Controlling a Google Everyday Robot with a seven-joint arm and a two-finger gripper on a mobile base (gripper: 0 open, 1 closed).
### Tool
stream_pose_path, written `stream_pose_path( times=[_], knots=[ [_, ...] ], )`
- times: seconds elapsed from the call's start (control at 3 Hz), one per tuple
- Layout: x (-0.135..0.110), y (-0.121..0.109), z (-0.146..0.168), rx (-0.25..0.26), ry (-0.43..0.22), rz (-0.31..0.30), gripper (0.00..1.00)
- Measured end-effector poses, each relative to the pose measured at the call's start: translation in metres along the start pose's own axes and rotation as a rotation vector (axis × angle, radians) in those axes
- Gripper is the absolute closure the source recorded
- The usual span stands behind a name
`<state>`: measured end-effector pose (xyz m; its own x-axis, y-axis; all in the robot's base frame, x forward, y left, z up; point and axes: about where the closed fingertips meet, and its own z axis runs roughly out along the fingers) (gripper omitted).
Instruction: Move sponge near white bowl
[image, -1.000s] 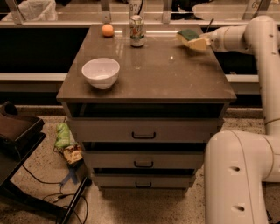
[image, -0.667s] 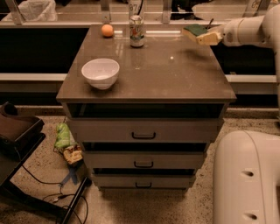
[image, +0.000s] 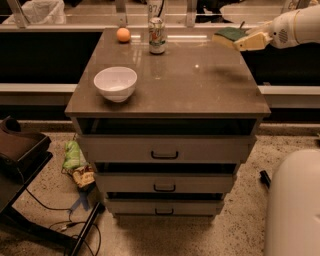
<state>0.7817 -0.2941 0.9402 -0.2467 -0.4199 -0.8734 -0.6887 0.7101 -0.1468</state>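
**A:** What is nearest?

**B:** A chest of drawers (image: 165, 150) under a brown worktop (image: 200, 90). The white bowl (image: 115, 83) sits upright near the front left corner.

**A:** And farther back?

**B:** A drink can (image: 157, 35) stands upright at the middle of the far edge. A small orange ball (image: 123, 34) lies to its left, toward the far left corner, not touching it.

**A:** Where is the sponge?

**B:** The sponge (image: 230, 33) is at the far right corner, lifted above the worktop, well apart from the bowl. The gripper (image: 239, 42) reaches in over the right edge and clasps the sponge, green side up.
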Motion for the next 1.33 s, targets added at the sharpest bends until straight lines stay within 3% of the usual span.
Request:
stream_pose_path(
  times=[0.33, 0.67, 1.0, 1.33],
  knots=[
    [-0.001, 0.05, -0.002, -0.141, -0.018, -0.021, 1.0],
    [-0.005, 0.113, 0.016, -0.3, -0.085, -0.036, 1.0],
    [-0.005, 0.188, 0.042, -0.441, -0.141, -0.093, 1.0],
    [0.008, 0.222, 0.054, -0.484, -0.124, -0.136, 1.0]
  ],
)
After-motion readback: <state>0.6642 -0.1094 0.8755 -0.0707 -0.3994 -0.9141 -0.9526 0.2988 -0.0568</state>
